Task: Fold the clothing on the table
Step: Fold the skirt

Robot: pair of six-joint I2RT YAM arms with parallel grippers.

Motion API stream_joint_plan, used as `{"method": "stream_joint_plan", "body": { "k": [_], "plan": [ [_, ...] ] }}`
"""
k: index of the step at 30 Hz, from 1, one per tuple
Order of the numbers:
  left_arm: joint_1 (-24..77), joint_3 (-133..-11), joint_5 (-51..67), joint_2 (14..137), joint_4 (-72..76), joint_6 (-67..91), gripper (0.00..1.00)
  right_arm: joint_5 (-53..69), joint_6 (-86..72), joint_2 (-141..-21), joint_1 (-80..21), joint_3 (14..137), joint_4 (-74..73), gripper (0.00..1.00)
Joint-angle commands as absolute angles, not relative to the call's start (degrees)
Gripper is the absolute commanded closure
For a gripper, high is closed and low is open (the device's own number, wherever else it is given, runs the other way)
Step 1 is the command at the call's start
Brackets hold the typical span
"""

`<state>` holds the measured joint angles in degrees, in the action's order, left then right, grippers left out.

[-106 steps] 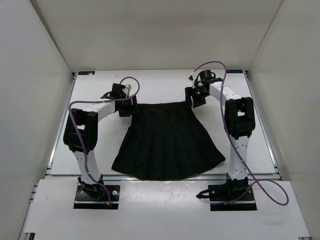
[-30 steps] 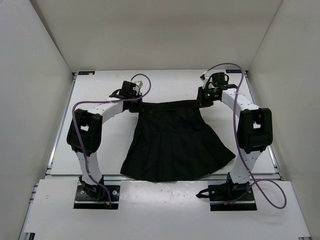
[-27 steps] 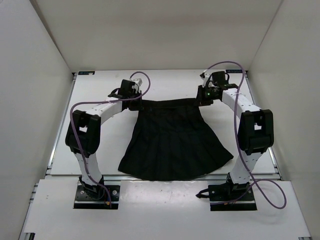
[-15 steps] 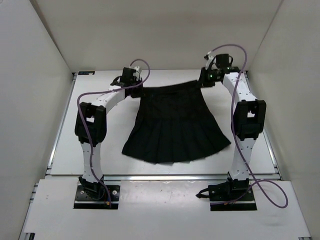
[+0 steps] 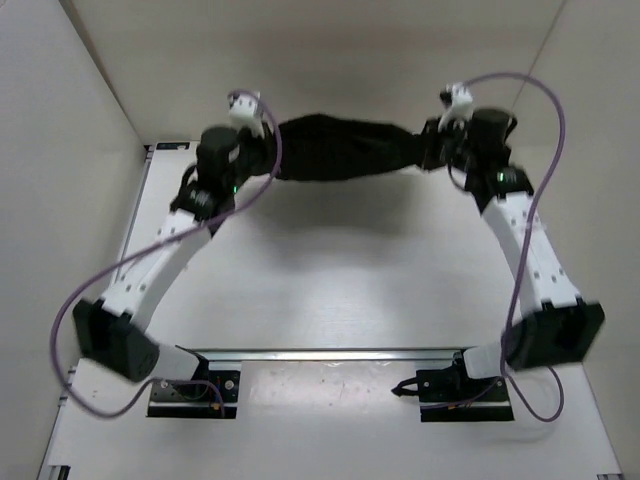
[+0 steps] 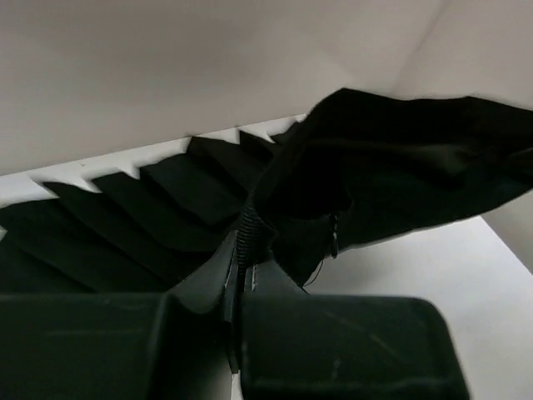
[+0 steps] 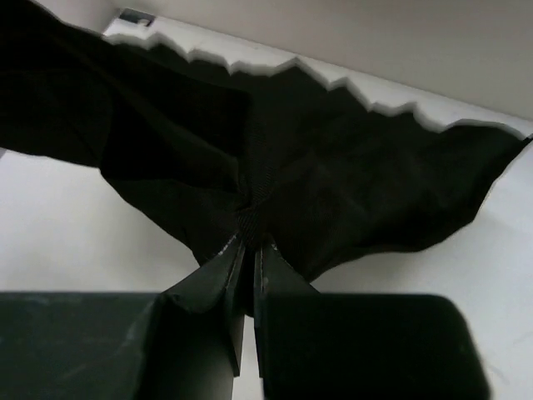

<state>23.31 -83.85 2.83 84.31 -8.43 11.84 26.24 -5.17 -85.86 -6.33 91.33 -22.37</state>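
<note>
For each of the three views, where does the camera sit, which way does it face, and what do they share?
Top external: above and behind, facing down on the table; left arm and right arm show.
Left wrist: on the left arm, facing along the left gripper, shut on the skirt.
Right wrist: likewise along the right gripper, also shut on it.
Shared: every view shows the skirt.

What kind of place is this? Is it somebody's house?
Probably a robot lab test booth, not a home: plain white walls box in a white table, and a left arm and right arm bolted at its near edge hold up a black skirt.
</note>
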Motion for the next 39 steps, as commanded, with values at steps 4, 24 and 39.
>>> {"method": "stream_joint_plan", "body": {
  "k": [4, 24, 39],
  "plan": [
    [30.8, -49.2, -5.3, 62.4, -2.2, 13.2, 1.00, 24.5, -4.4, -65.3, -8.2, 56.5, -15.1, 1.00],
    [18.0, -41.5, 1.5, 79.7, -8.1, 21.5, 1.00, 32.4, -4.9, -102.0, -9.5, 67.4, -21.3, 1.00],
    [17.6, -52.1, 5.7, 91.5, -13.3, 17.9, 0.43, 29.9, -1.9, -105.5, -5.6, 71.2, -30.1, 0.74]
  ]
}}
